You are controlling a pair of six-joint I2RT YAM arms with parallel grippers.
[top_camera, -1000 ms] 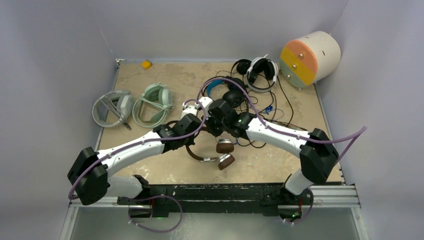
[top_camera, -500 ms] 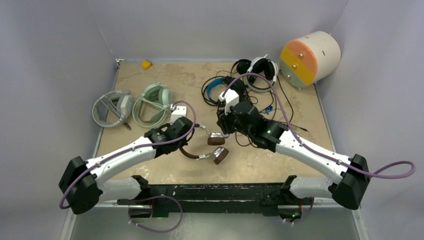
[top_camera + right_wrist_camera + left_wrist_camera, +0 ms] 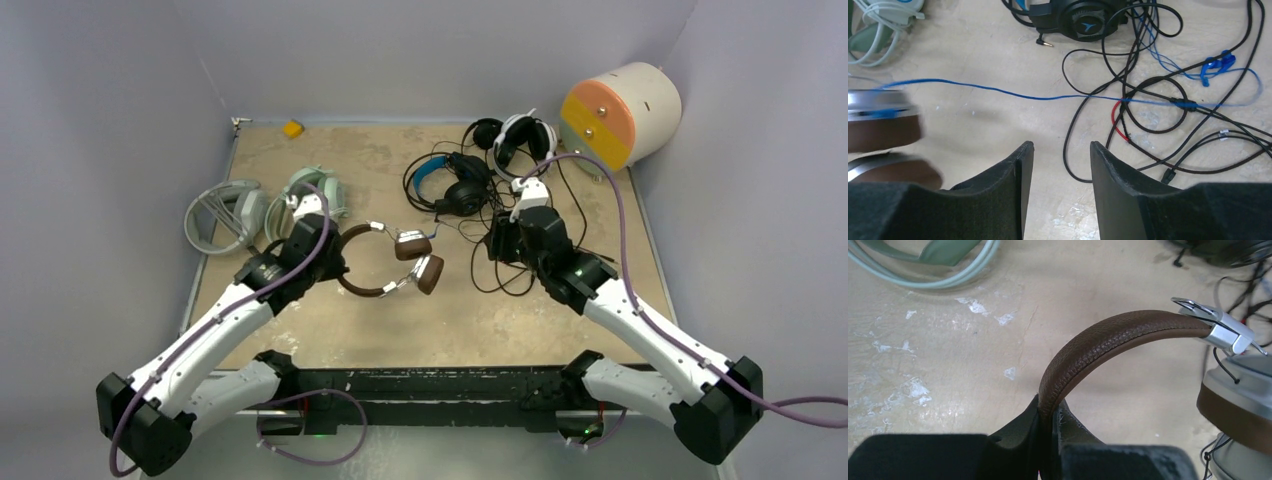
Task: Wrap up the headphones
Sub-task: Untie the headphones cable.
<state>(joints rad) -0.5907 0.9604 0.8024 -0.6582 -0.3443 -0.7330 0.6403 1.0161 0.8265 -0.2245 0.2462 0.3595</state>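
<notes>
Headphones, top view: brown leather-band headset is just left of centre above the sandy tabletop, cups toward 3 o'clock. Its band is clamped by the left gripper from the 9 o'clock side. At 3 o'clock of the cups and apart from them, the right gripper is over a tangle of thin black cables; its jaw gap can't be read here. Black headset with blue headband at 12, black-and-white headset at 1, big cream cylinder with orange-and-green face at 2. Mint-green headset and white-grey headset at 10, small yellow block at 11.

Left wrist: fingers pinched tight on the brown band, nothing else in the grip. Silver metal bracket and one cup at 3; mint-green band at 11.

Right wrist: jaws about half open, nothing between them, only bare tabletop. Thin blue cable runs 9 to 3 beyond the fingertips, crossing the black cables. Black cup at 12, brown cups blurred at 9.
</notes>
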